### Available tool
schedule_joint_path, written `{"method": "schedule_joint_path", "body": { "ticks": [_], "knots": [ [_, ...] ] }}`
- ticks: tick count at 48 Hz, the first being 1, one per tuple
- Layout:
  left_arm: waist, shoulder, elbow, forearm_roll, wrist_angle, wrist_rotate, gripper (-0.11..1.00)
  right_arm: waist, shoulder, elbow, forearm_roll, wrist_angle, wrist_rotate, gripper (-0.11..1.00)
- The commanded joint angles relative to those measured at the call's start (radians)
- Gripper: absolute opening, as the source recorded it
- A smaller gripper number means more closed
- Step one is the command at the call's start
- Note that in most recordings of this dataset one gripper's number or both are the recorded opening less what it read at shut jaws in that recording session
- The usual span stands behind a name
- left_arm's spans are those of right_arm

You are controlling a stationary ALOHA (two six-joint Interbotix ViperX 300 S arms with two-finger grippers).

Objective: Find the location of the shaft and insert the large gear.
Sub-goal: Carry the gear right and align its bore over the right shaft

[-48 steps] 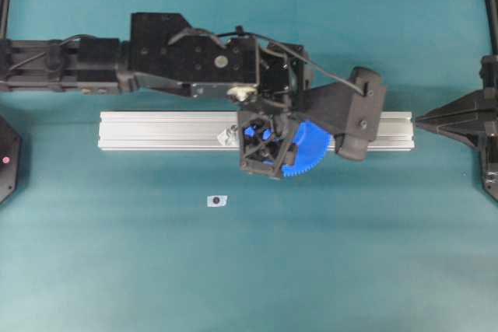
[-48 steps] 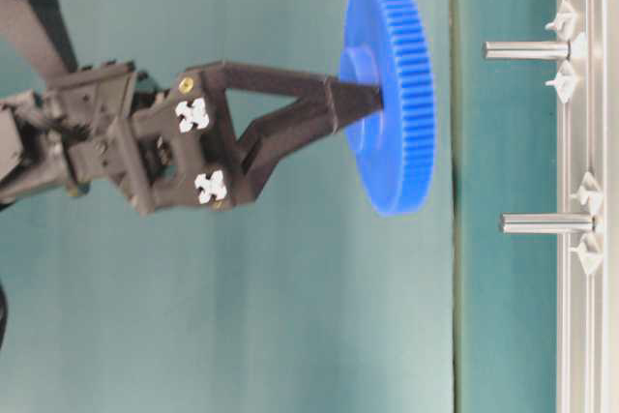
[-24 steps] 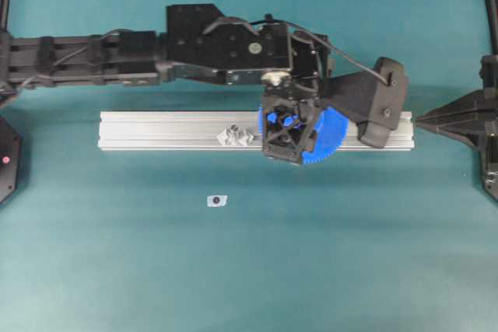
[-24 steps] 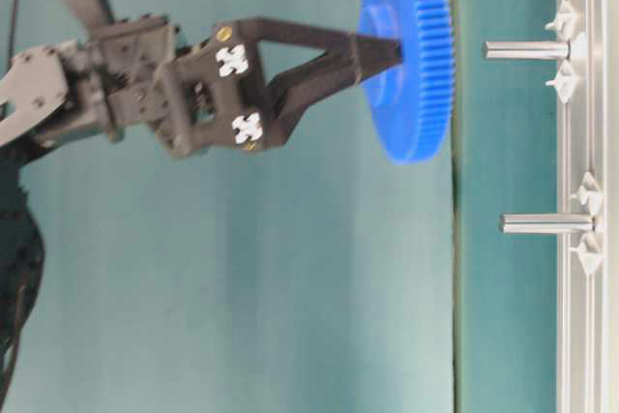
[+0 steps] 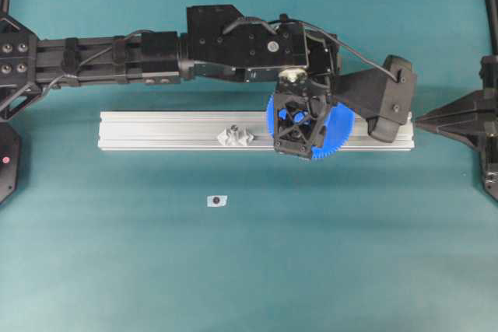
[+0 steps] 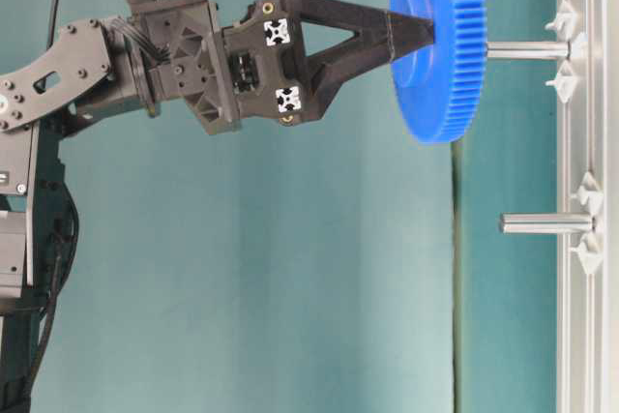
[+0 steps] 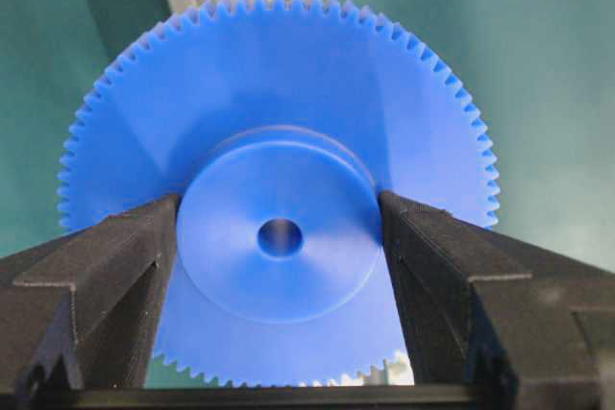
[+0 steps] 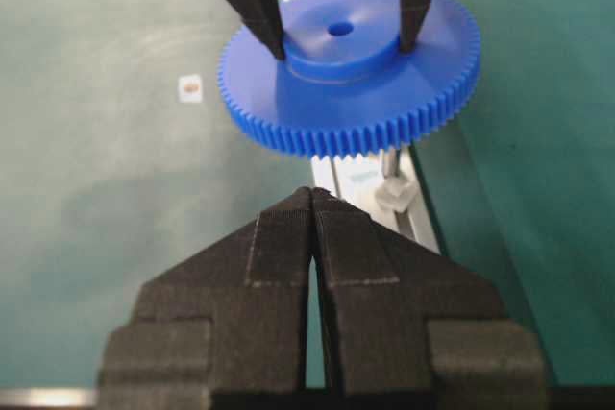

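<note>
My left tool (image 6: 411,31) is clamped on the hub of the large gear (image 6: 440,45), held flat over the rail (image 5: 171,130). The shaft (image 6: 527,49) stands upright directly beneath, its tip at the gear's underside near the centre hole, so I judge the move is straight down along the pin. My right tool (image 8: 314,201) rests closed, well apart.

The large flat bright-blue toothed plastic gear (image 5: 331,139) hides the slim silvery upright shaft in the overhead view; whether the shaft tip has entered the centre hole is indeterminate.

Lab bench: teal mat (image 5: 249,270), aluminium rail (image 5: 156,130)
</note>
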Motion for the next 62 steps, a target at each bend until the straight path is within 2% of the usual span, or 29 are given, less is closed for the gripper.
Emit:
{"method": "schedule_joint_path", "body": {
  "ticks": [1, 30, 44, 62],
  "knots": [
    [0.003, -0.023, -0.034, 0.005, -0.003, 0.003, 0.72, -0.003, 0.006, -0.011, 0.002, -0.006, 0.008, 0.0],
    [0.011, 0.011, -0.032, 0.005, 0.008, 0.003, 0.72, -0.003, -0.014, -0.011, 0.002, -0.005, 0.008, 0.0],
    [0.018, 0.009, -0.031, 0.005, 0.008, 0.031, 0.72, -0.003, -0.014, -0.009, 0.002, 0.006, 0.008, 0.0],
    [0.025, 0.028, -0.026, 0.002, 0.008, 0.032, 0.72, -0.003, -0.015, -0.009, 0.002, 0.006, 0.009, 0.0]
  ]
}}
